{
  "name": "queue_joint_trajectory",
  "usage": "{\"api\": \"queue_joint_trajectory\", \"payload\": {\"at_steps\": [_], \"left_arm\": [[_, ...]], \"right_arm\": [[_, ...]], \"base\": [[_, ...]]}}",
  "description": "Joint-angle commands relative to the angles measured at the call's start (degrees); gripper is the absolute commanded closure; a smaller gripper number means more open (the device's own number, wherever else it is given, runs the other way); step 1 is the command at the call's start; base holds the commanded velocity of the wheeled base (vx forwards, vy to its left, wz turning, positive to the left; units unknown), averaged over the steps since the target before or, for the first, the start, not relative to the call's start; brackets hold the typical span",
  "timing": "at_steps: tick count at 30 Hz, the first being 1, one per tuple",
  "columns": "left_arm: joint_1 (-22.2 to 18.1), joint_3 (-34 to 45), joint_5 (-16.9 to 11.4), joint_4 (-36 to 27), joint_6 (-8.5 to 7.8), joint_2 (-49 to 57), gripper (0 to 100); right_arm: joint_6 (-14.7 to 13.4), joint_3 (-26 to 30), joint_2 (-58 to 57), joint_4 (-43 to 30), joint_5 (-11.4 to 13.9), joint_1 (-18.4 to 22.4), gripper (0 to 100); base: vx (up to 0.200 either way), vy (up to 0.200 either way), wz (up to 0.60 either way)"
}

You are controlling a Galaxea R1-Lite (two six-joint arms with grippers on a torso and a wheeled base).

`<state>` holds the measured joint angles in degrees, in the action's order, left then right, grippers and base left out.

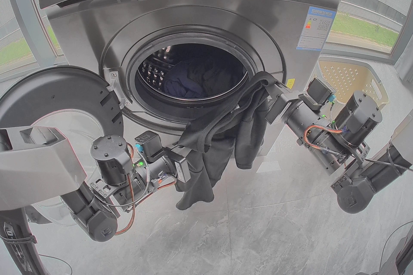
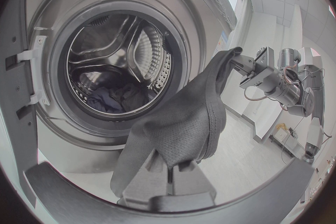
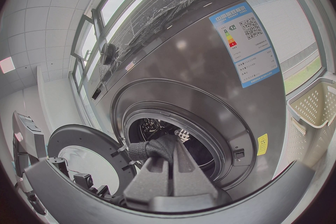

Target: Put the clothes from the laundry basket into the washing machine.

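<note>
At 7 o'clock the left pincer (image 2: 171, 167) is clenched on the dark garment (image 1: 223, 129), the right pincer (image 3: 171, 160) at 3 o'clock on its upper edge; seemingly soft, light and floppy, it sags before the washing machine (image 1: 258, 22) mouth, probably best held by bunched edges.

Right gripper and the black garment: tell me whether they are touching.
Touching. The right wrist view shows the right gripper with its fingers closed on a fold of the black garment.
</note>
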<state>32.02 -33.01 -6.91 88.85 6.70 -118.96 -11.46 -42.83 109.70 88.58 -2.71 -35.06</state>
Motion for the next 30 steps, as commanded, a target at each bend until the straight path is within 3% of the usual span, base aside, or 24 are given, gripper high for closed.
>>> {"api": "queue_joint_trajectory", "payload": {"at_steps": [1, 3, 4, 17, 30], "left_arm": [[-1.09, 0.67, -0.21, 0.01, 0.06, 0.22, 100], [-0.91, 0.76, -0.29, 0.01, 0.06, -0.14, 100], [-0.82, 0.67, -0.56, 0.01, 0.06, -0.49, 0], [-3.02, -12.78, -0.38, -0.16, -0.03, -12.97, 0], [-1.26, -16.21, -1.09, -0.16, -0.11, -16.57, 0]], "right_arm": [[0.03, 0.46, 0.07, 0.02, 0.16, -0.54, 100], [0.03, 0.46, 0.07, 0.02, 0.16, -0.8, 100], [0.03, 0.46, 0.07, 0.02, 0.16, -0.89, 100], [0.03, 0.81, -0.46, 0.02, 0.07, -2.29, 100], [0.03, 0.64, -0.37, 0.02, -0.02, -2.56, 100]], "base": [[0.0, 0.0, 0.0], [0.0, 0.0, 0.0], [0.0, 0.0, 0.0], [0.0, 0.0, 0.0], [0.0, 0.0, 0.0]]}}
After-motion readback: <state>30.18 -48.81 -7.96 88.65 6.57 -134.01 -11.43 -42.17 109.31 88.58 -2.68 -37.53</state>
